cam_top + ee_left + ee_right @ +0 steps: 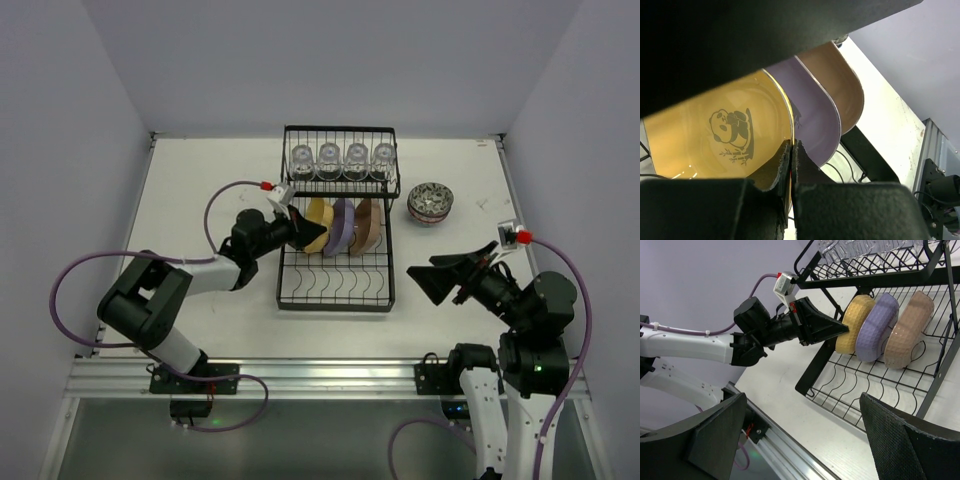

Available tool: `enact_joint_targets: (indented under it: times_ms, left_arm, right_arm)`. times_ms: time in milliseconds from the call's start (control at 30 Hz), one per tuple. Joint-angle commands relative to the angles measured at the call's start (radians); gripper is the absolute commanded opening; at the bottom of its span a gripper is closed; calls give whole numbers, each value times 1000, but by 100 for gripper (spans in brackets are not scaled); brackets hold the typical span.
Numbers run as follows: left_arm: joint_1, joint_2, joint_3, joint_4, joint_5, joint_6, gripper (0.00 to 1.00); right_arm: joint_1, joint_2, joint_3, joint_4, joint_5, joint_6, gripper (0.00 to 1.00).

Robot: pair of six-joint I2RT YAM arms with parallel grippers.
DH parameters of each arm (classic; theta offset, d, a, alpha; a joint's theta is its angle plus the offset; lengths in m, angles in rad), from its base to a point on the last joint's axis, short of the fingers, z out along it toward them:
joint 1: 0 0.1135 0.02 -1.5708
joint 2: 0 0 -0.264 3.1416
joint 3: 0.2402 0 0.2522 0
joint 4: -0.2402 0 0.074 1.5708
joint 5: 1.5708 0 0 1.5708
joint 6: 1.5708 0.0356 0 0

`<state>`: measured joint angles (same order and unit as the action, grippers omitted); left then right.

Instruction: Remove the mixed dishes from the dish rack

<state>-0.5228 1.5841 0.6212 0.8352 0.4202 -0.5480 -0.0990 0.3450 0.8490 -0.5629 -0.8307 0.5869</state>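
Note:
The black wire dish rack (335, 306) stands mid-table. Several clear glasses (341, 160) sit on its upper shelf. Yellow (318, 226), purple (342, 226) and brown (367, 225) plates stand on edge in the lower slots. My left gripper (304, 232) is shut on the rim of the yellow plate (715, 135), which has a panda print; the purple plate (812, 117) and brown plate (842, 87) stand behind it. My right gripper (441, 279) is open and empty, right of the rack's front corner (821, 360). A stack of patterned bowls (431, 203) sits on the table right of the rack. Another bowl shows beneath the top one.
White walls close the table on the left, back and right. An aluminium rail (320, 375) runs along the near edge. The left arm's purple cable (225, 195) loops over the table left of the rack. The rack's front slots (865, 385) hold nothing.

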Motion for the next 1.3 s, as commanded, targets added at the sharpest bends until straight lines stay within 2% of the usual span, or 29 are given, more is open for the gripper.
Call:
enact_joint_targets:
  times_ms: [0, 500, 833, 1000, 1100, 1267]
  left_arm:
    - [27, -7, -29, 38, -38, -82, 0]
    - [27, -65, -109, 283, -38, -214, 0]
    - [29, -32, -123, 410, -4, -283, 0]
    - [26, -101, -136, 375, -3, -271, 0]
    - [26, -194, -130, 268, -14, -242, 0]
    - [21, -300, -117, 1, -50, -199, 0]
  right_arm:
    - [-2, -11, 38, -8, -21, -6, 95]
    - [-2, -18, 47, -23, -22, -18, 95]
    - [-2, -20, 59, -37, -22, -27, 95]
    - [-2, -20, 58, -35, -24, -29, 95]
    - [-2, -17, 55, -25, -25, -18, 95]
    - [-2, 2, 68, -22, -16, -16, 95]
